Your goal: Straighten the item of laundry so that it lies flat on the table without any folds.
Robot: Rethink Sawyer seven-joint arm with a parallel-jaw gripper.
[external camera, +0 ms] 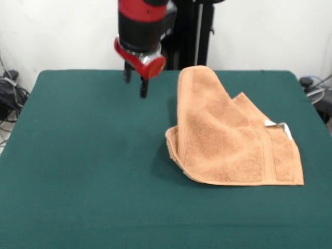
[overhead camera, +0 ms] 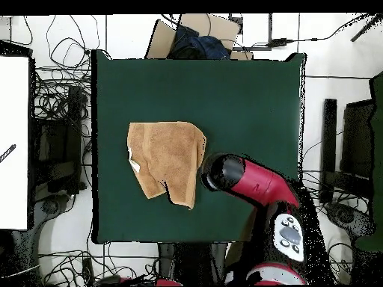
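The peach-orange towel [external camera: 233, 140] lies on the right half of the dark green table [external camera: 78, 155]. It is folded over itself, with one part reaching toward the far edge and a small white tag [external camera: 277, 126] at its right side. My gripper [external camera: 135, 82] hangs above the table to the left of the towel's far end, open and empty, not touching the cloth. In the overhead view the towel [overhead camera: 166, 161] sits left of centre on the table [overhead camera: 247, 97]. The arm's wrist [overhead camera: 223, 172] is just beside its right edge and hides the fingers.
The black pedestal [external camera: 194, 36] stands behind the table's far edge. Cables [overhead camera: 56, 112] and equipment lie on the floor around the table. A cardboard box [overhead camera: 191, 34] sits beyond one edge, and a white panel [overhead camera: 13, 142] is at the left.
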